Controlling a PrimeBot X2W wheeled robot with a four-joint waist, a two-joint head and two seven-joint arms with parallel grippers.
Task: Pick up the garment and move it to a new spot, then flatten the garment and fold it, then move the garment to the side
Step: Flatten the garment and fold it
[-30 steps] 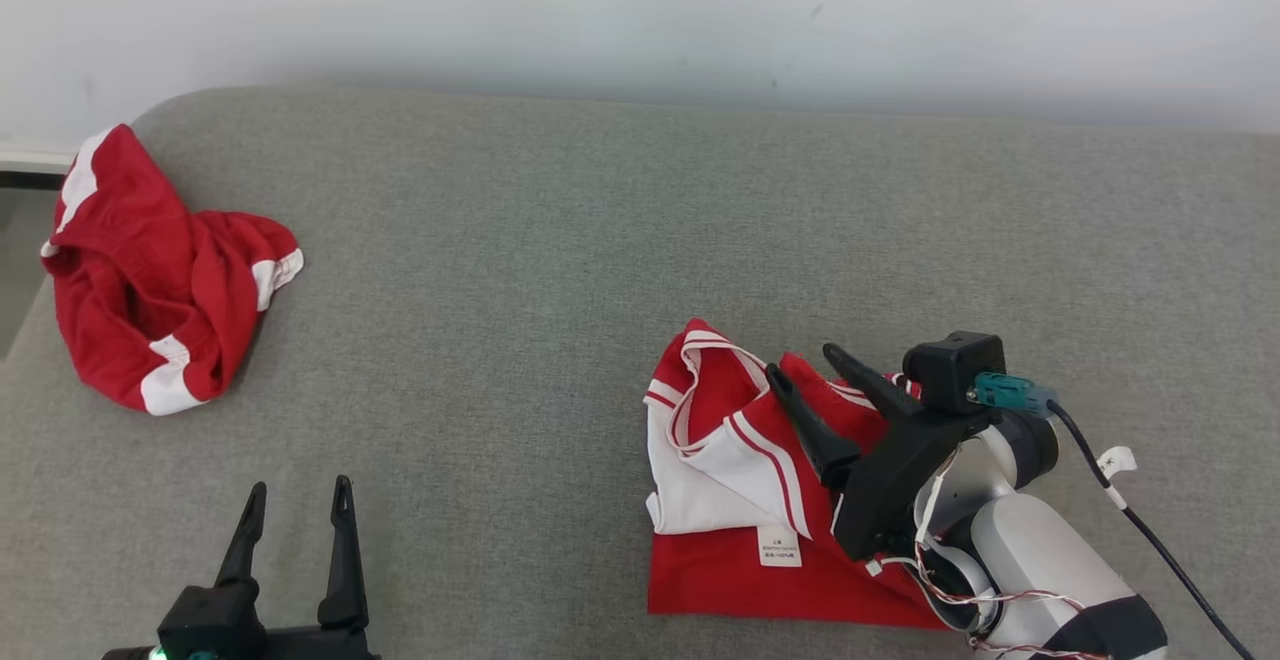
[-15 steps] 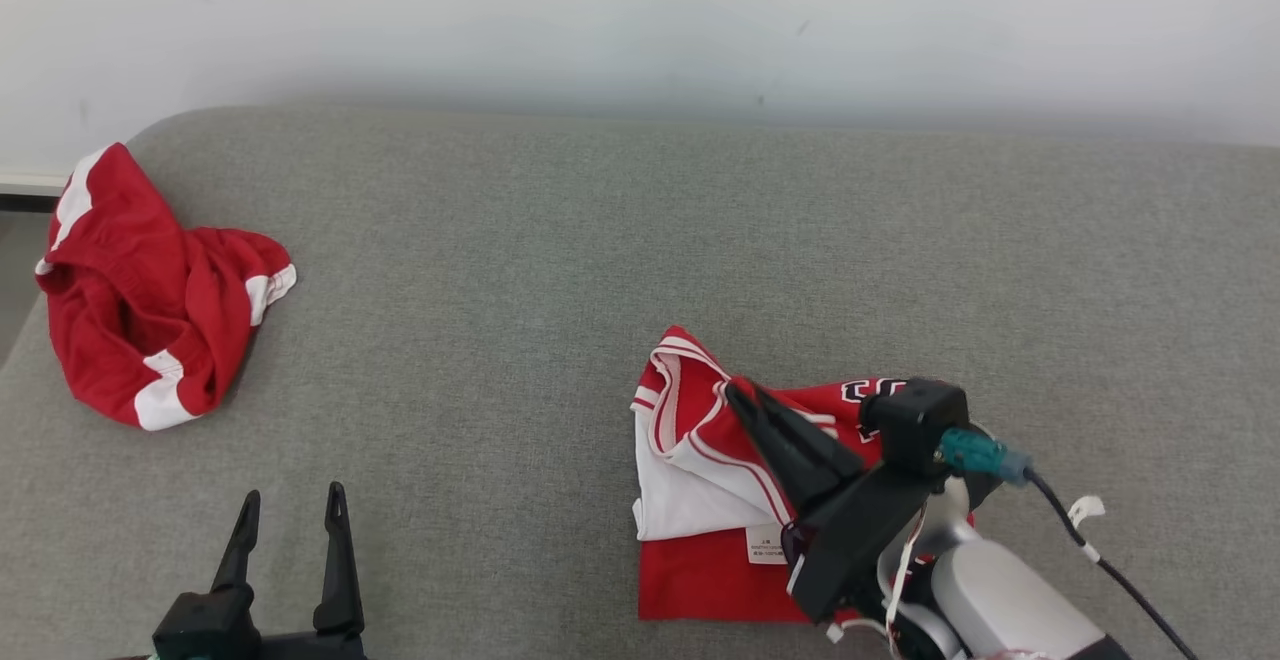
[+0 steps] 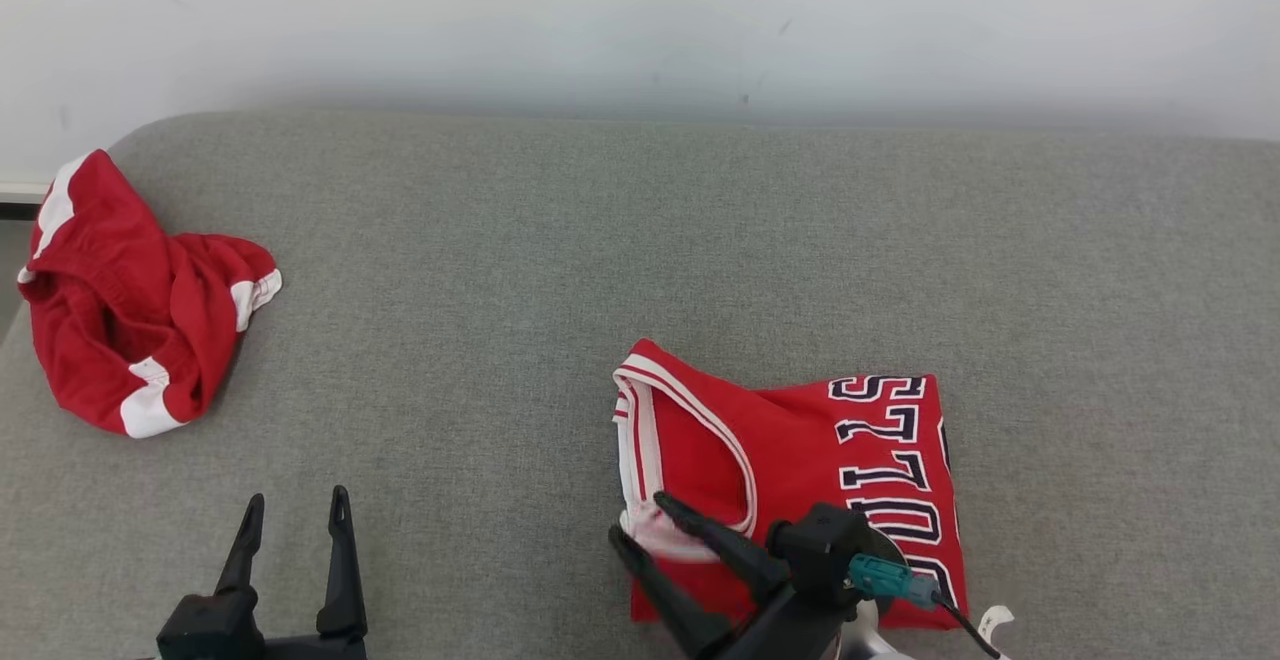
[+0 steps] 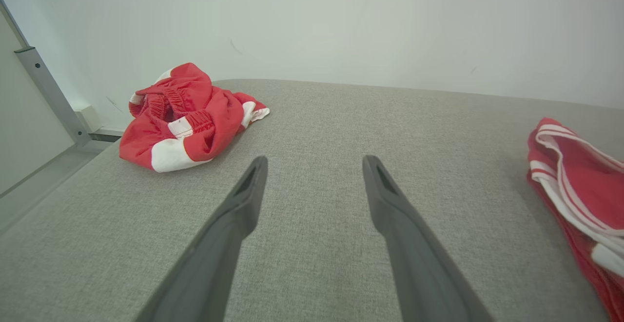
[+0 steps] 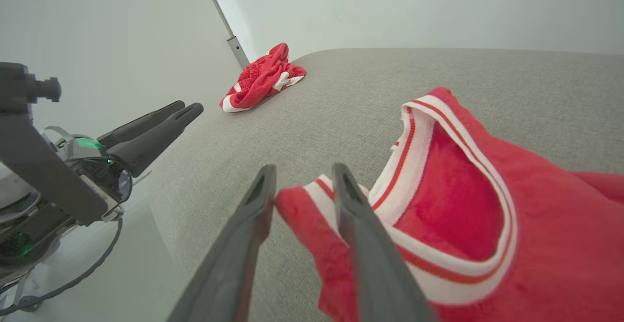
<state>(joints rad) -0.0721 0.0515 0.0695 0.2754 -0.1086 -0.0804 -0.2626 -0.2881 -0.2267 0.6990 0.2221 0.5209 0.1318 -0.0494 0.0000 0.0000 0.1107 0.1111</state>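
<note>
The garment, a red jersey [image 3: 800, 450] with white trim and dark lettering, lies folded on the grey couch, right of centre. My right gripper [image 3: 637, 520] is at its front left corner, jaws slightly apart. In the right wrist view the right gripper [image 5: 303, 171] has a red-and-white corner of the jersey [image 5: 458, 214] lying between and under its fingers, not pinched. My left gripper [image 3: 295, 505] stands open over bare cushion at the lower left. The left gripper [image 4: 314, 163] holds nothing, and the jersey's edge [image 4: 575, 175] shows far right.
A second red garment with white patches [image 3: 130, 300] lies crumpled at the couch's far left end, near the edge. The couch cushion [image 3: 500, 290] runs wide and grey to a white wall behind. My left gripper [image 5: 156, 117] shows at the left of the right wrist view.
My right gripper shut on the jersey's upper layer and drew it toward the front, folding it over so the lettering shows. Its jaws have since parted. The left gripper stayed put; the camera shifted.
</note>
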